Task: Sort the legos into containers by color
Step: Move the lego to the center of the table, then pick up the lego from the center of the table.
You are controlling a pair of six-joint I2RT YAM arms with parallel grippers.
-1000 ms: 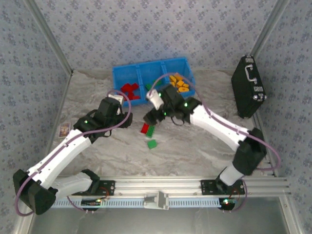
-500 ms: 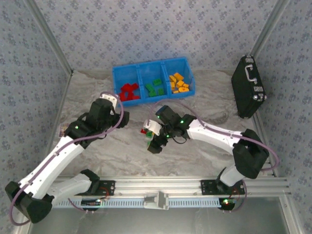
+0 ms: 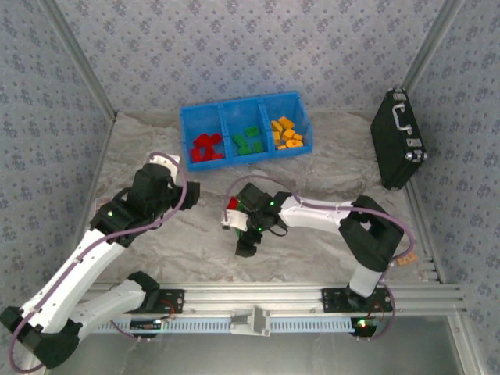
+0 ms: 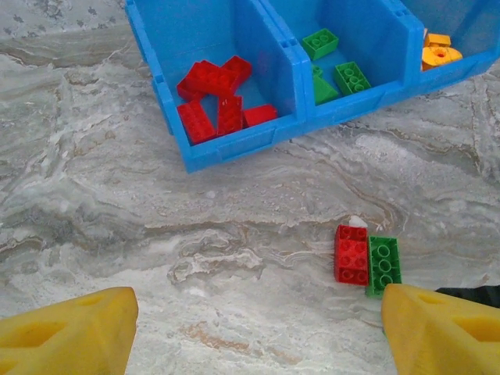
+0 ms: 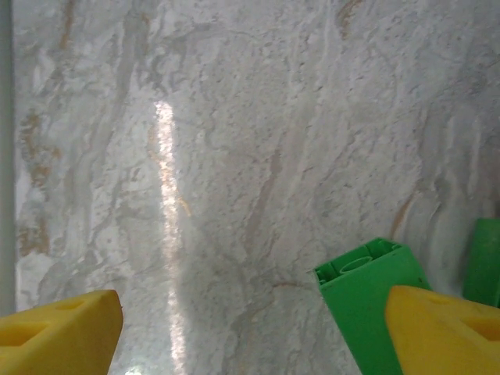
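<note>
The blue tray [image 3: 185, 125] [image 4: 234, 148] holds red legos [image 4: 215, 105] in its left compartment, green ones [image 4: 336, 66] in the middle and orange ones [image 4: 437, 51] on the right. A red brick [image 4: 351, 254] [image 3: 232, 205] and a green brick [image 4: 383, 264] lie side by side on the marble table. My left gripper [image 4: 254, 328] [image 3: 190, 193] hangs open to their left, holding nothing. My right gripper [image 5: 254, 328] [image 3: 244, 245] is open low over the table. A green brick [image 5: 367, 301] on its side rests against the right finger [image 5: 445, 328], not clamped.
A black case with a metal handle [image 3: 400, 141] leans at the right wall. Another green piece [image 5: 486, 262] shows at the right edge of the right wrist view. The metal rail [image 3: 258, 301] runs along the near edge, and patterned walls enclose the table.
My right gripper came away from the tray toward the near side, down to the lone green brick. The left arm rose a little and moved slightly to the left.
</note>
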